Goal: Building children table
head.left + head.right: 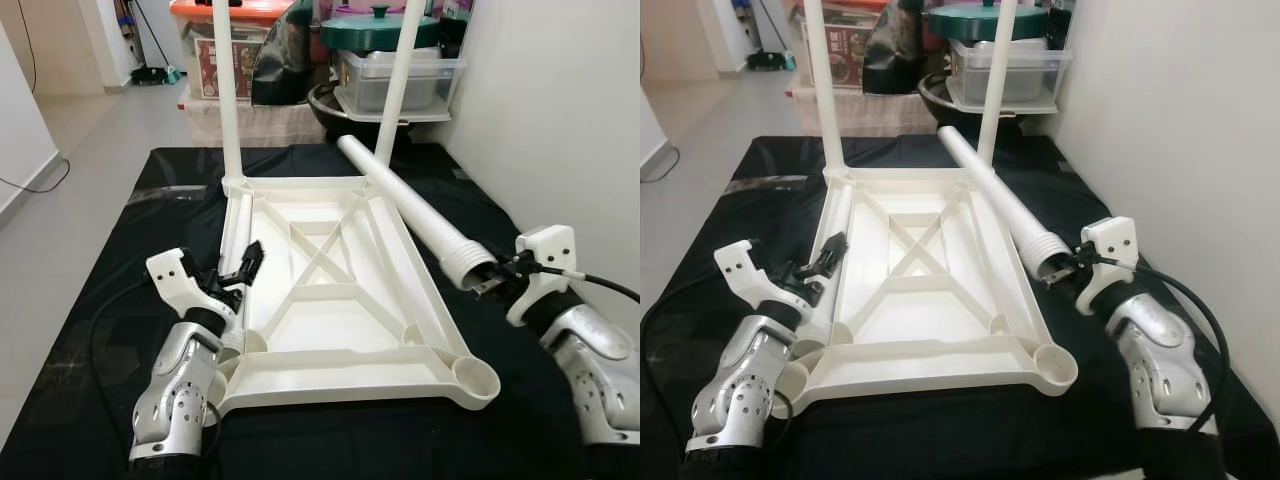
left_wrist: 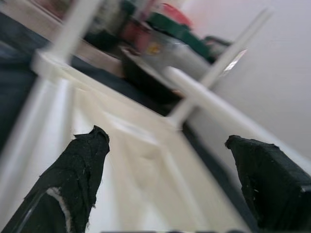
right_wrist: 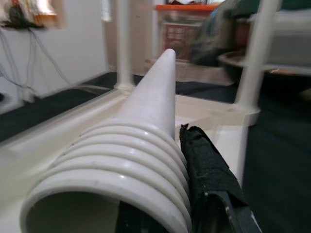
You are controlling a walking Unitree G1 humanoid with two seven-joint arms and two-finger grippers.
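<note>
A white table top (image 1: 350, 385) lies upside down on a black cloth (image 1: 90, 300). Two white legs (image 1: 228, 90) stand upright in its far corners. A third leg (image 1: 237, 228) lies loose along the top's left inner edge. My left gripper (image 1: 245, 265) hovers open just above that edge, with nothing between its fingers (image 2: 77, 170). My right gripper (image 1: 492, 280) is shut on the ribbed end of a fourth leg (image 1: 410, 205), which slants over the top's right rim; its ribs (image 3: 121, 170) press against one finger (image 3: 209, 165). The near right corner socket (image 1: 478, 378) stands open.
Clear storage boxes (image 1: 400, 75), an orange-lidded bin (image 1: 215, 50) and a green-lidded pot (image 1: 378, 30) crowd the far end. A white wall (image 1: 560, 110) runs close along the right. Bare floor (image 1: 70, 150) lies to the left of the cloth.
</note>
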